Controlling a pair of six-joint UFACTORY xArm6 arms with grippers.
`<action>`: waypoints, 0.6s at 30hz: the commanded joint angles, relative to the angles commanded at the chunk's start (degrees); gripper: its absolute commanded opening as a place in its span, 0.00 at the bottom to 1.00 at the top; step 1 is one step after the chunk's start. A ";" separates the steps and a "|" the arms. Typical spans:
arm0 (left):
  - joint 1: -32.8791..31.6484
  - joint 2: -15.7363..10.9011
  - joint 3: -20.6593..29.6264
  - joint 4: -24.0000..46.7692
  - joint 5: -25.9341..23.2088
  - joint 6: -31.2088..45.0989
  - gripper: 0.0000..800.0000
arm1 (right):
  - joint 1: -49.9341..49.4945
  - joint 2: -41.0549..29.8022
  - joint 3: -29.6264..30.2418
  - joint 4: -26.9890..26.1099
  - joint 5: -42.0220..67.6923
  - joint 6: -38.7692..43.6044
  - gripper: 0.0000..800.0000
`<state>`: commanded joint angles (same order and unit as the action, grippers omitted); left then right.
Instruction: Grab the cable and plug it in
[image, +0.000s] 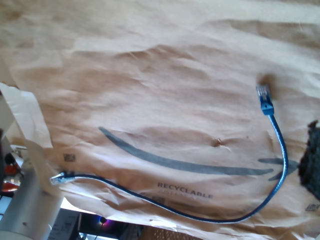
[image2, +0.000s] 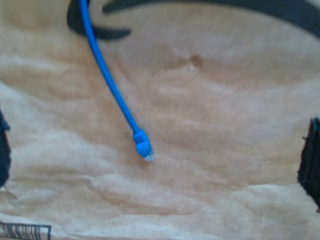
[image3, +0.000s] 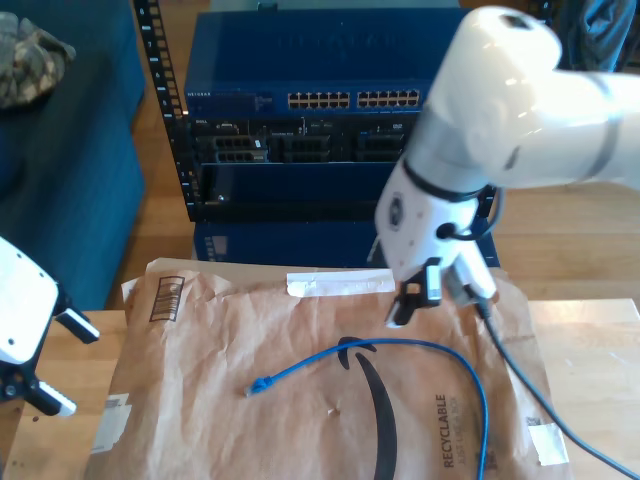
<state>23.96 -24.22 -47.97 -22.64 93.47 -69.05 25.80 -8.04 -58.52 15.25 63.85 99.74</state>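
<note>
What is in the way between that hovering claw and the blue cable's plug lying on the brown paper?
Nothing that I can see. The plug of the cable lies bare on the brown paper, with open paper all round it in the second wrist view. My second gripper's dark fingers stand to either side of it, not touching it.

1 cable (image3: 400, 346), 2 arms (image3: 500, 110)

Network/IT lab bench setup. Black equipment rack (image3: 165, 110) behind the wooden table (image3: 590, 335) carries a blue network switch (image3: 330, 60) with rows of Ethernet ports. White robot arm (image3: 500, 110) over brown packing paper (image3: 250, 330) covering the table. Wood floor beyond.
</note>
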 joint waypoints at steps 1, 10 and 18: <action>-0.62 0.00 0.00 -0.09 -0.09 -0.79 1.00 | 1.41 0.88 -0.18 -0.09 -1.05 -0.09 1.00; -1.14 -0.70 5.89 0.00 -3.43 -2.37 1.00 | 8.18 7.30 1.41 -3.16 -8.09 -0.18 1.00; -1.23 0.62 6.07 0.00 -6.42 -2.90 1.00 | 13.27 13.71 4.13 -6.07 -17.05 0.09 0.99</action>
<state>22.73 -23.60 -41.90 -22.64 87.05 -71.96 39.08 5.67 -54.38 9.19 46.79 99.82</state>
